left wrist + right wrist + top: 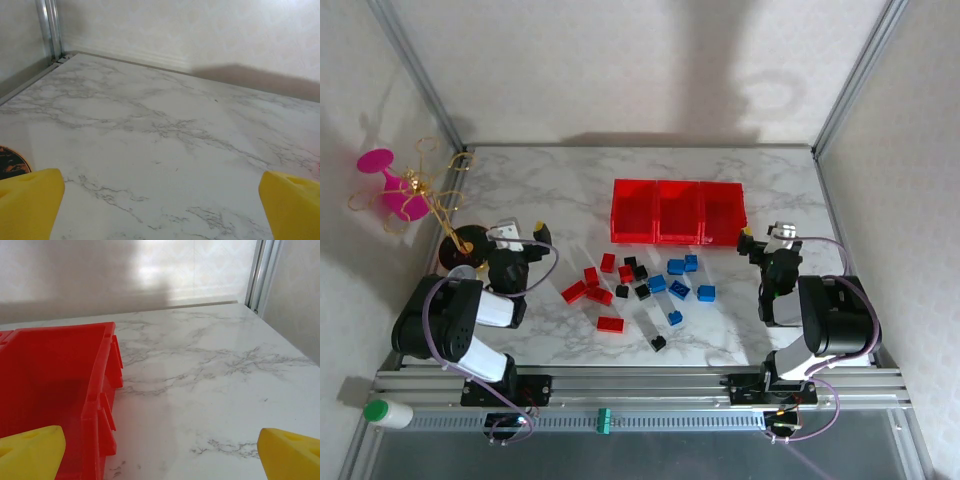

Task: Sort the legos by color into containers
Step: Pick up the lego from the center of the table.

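Observation:
Three joined red containers point(678, 212) stand in a row at the back middle of the marble table. In front of them the legos lie scattered: red ones point(588, 288) to the left, black ones point(632, 276) in the middle, blue ones point(682, 280) to the right. My left gripper point(523, 233) rests at the left, apart from the bricks; its yellow fingertips point(27, 200) stand wide open over bare marble. Right of the bins sits my right gripper point(763, 236), also open and holding nothing, with the rightmost container point(55, 370) just beyond its left fingertip point(30, 450).
A pink goblet point(390, 185) and a gold wire ornament point(425, 190) on a dark round base point(460, 245) stand at the far left. A white bottle with a green cap point(388, 412) lies on the front rail. Metal frame posts point(262, 275) mark the back corners.

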